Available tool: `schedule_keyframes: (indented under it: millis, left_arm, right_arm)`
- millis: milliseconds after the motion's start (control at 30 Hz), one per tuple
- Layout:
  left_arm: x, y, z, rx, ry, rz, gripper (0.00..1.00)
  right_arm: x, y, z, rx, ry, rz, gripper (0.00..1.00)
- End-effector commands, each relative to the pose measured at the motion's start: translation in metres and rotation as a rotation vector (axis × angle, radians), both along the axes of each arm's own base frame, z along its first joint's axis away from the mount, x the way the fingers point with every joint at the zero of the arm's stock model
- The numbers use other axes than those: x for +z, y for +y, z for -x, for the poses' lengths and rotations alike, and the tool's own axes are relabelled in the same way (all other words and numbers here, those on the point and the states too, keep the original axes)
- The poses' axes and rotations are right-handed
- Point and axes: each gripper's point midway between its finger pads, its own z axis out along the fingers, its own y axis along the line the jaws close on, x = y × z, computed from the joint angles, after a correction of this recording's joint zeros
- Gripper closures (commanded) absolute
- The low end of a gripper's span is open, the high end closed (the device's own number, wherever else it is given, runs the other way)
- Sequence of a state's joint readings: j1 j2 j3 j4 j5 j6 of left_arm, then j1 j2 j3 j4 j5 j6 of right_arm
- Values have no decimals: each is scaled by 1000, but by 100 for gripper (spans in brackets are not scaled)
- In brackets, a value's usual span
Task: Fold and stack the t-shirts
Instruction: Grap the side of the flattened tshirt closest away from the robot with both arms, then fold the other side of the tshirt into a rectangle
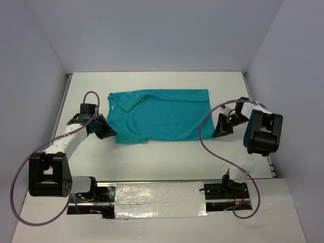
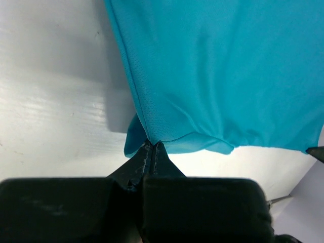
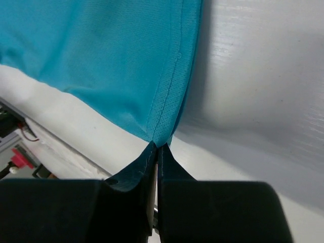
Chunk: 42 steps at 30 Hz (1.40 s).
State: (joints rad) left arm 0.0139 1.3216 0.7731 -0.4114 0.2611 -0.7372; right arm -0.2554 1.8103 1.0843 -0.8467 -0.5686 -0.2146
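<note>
One teal t-shirt (image 1: 159,116) lies with its far side folded over toward the middle, across the middle of the white table, collar toward the left. My left gripper (image 1: 111,134) sits low at the shirt's near-left corner. In the left wrist view, this gripper (image 2: 152,144) is shut on the shirt's (image 2: 228,76) corner fold. My right gripper (image 1: 213,134) is at the near-right corner. The right wrist view shows the right gripper (image 3: 157,147) closed on the stitched hem corner of the shirt (image 3: 101,55), with cloth pinched between its tips.
Grey walls enclose the table (image 1: 152,162) on three sides. A purple cable (image 1: 202,131) loops from the right arm over the table beside the shirt's right edge. A taped silvery strip (image 1: 159,195) and the arm bases run along the near edge.
</note>
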Motion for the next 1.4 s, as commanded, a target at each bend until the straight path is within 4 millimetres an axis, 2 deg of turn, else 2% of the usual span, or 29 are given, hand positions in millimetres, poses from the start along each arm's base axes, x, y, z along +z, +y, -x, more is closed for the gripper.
schedule_keyframes:
  millis: [0,67,200,400,600,800,900,1000,1167,1367]
  left_arm:
    - [25,-8,-2,-35,-55,31,100]
    - [36,-9,-3,-41,-81,34,100]
    - [59,-12,-1,-53,-127,47,100]
    - [85,-11,14,-55,-173,39,100]
    - [118,-11,32,-46,-242,44,100]
    - [152,-10,60,-29,-314,43,100]
    - [155,-7,72,-11,-306,25,100]
    - [142,-6,73,-2,-278,22,100]
    - [124,-8,59,-2,-257,44,100]
    - [103,-12,45,-16,-222,62,100]
  right_arm:
    - [36,-1,-14,-9,-102,-88,95]
    - [54,-5,-20,6,-167,-108,97]
    - [96,1,-20,55,-259,-187,99]
    - [137,5,-8,121,-381,-244,99]
    - [158,1,14,163,-448,-276,99]
    - [172,-5,32,190,-521,-249,99]
    - [173,-5,35,195,-532,-232,99]
    - [168,-8,26,171,-521,-250,100]
    - [161,-13,5,111,-489,-281,100]
    - [137,-12,-9,96,-469,-260,100]
